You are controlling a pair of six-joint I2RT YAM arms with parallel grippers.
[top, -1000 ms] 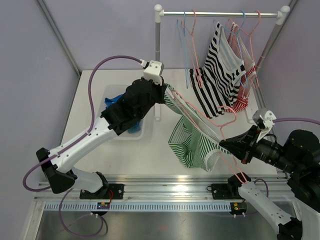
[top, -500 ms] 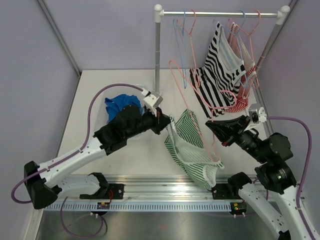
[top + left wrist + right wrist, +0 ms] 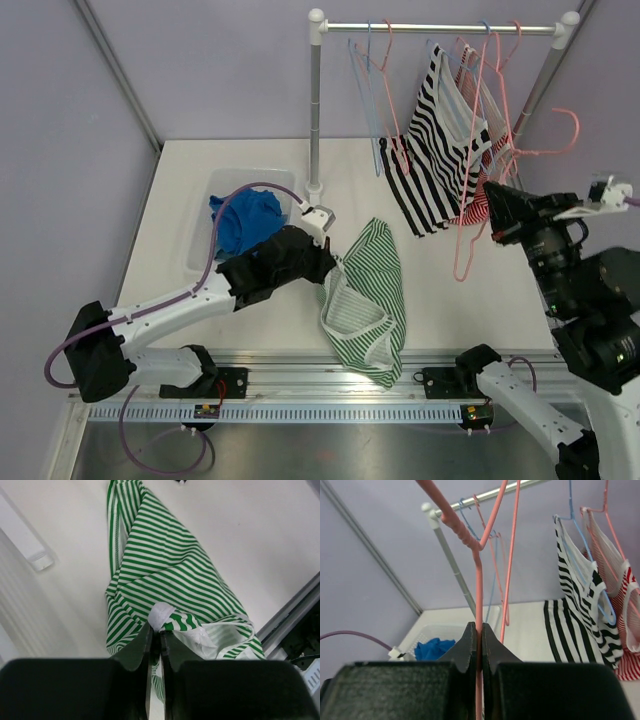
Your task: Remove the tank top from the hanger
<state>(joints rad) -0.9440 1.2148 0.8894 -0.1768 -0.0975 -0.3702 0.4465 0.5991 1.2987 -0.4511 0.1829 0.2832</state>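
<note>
Bin holds blue cloth. Left fingers pinch tank top, lying lengthwise far-to-near; right fingers clamp hanger.

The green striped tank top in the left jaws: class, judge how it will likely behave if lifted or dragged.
Probably floppy: the green striped tank top crumples in loose folds below the left gripper. Likely light: a thin pinch of its white edging holds it. Dragged, it would probably bunch, not slide flat.

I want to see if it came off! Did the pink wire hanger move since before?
Yes. The pink wire hanger, pinched in the right gripper, swung right, off the green striped tank top, toward the metal rack's right post.
</note>
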